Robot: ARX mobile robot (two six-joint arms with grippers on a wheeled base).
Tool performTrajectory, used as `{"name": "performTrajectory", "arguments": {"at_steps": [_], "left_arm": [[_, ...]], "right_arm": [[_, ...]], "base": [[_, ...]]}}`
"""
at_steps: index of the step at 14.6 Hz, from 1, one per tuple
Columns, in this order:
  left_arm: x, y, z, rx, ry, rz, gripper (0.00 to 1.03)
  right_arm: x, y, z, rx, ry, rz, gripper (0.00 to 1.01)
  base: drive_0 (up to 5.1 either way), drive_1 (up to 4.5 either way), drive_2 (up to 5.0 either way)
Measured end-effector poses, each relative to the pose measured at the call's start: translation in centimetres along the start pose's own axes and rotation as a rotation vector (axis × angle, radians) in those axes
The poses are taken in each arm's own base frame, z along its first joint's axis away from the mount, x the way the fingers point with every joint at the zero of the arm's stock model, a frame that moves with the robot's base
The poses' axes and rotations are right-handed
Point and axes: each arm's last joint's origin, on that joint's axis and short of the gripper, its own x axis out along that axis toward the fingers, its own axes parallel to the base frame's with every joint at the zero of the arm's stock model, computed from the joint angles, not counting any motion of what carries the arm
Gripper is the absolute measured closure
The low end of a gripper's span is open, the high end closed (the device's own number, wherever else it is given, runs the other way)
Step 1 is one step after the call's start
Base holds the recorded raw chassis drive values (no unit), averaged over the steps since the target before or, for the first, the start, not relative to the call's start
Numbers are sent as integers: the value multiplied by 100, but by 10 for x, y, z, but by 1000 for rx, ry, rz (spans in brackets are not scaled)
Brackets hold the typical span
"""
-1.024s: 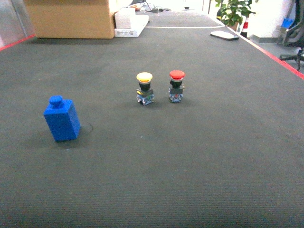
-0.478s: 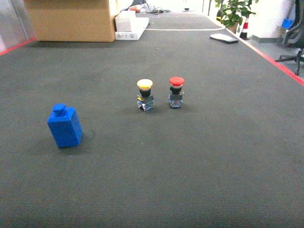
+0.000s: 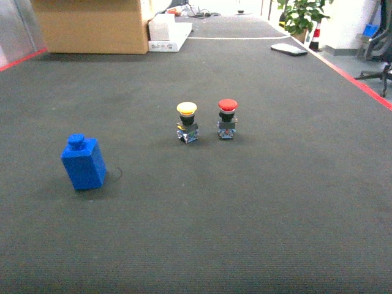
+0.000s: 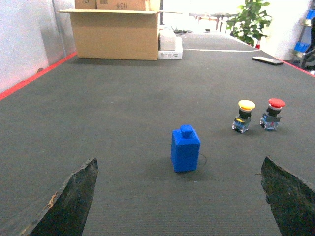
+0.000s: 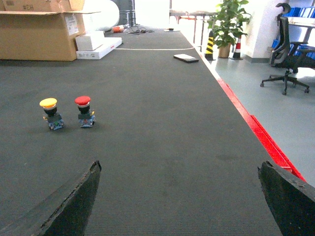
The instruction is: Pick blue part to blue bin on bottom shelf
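Note:
The blue part (image 3: 84,163) is a small blue block with a round knob on top, standing on the dark carpet at the left of the head view. From the left wrist the blue part (image 4: 185,149) sits ahead, centred between the fingers and well beyond their tips. My left gripper (image 4: 179,167) is open with nothing in it. My right gripper (image 5: 179,169) is open too, over bare carpet. Neither gripper shows in the head view. The blue bin and the bottom shelf are out of view.
A yellow push button (image 3: 187,121) and a red push button (image 3: 227,119) stand side by side right of the blue part. A cardboard box (image 3: 92,24) and white boxes (image 3: 168,30) sit far back. A red line (image 5: 251,123) edges the carpet on the right, with an office chair (image 5: 290,59) beyond.
The head view has shifted slightly, so the blue part and both buttons sit a little lower and to the right than a second ago. Nothing on the floor has moved.

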Motion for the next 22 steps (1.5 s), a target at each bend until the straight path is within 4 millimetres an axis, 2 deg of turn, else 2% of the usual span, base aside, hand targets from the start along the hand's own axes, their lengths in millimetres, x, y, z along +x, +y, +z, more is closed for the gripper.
{"name": "performTrajectory", "arguments": {"at_steps": [15, 17, 19, 20, 21, 22], "left_arm": [[0, 0, 0, 0, 0, 0, 5], [5, -6, -3, -1, 116, 173, 5], [12, -6, -4, 12, 131, 324, 5], [17, -9, 2, 0, 109, 319, 5], [45, -17, 14, -63, 106, 212, 5], [95, -31, 17, -105, 155, 21, 5]], "right_arm": [[0, 0, 0, 0, 0, 0, 3], [0, 0, 0, 0, 0, -1, 3], [0, 0, 0, 0, 0, 0, 3], [0, 0, 0, 0, 0, 0, 3], [0, 0, 0, 0, 0, 0, 3], [0, 0, 0, 0, 0, 0, 3]], "base": [[0, 0, 0], [0, 0, 0], [0, 0, 0], [0, 0, 0], [0, 0, 0], [0, 0, 0]]}}
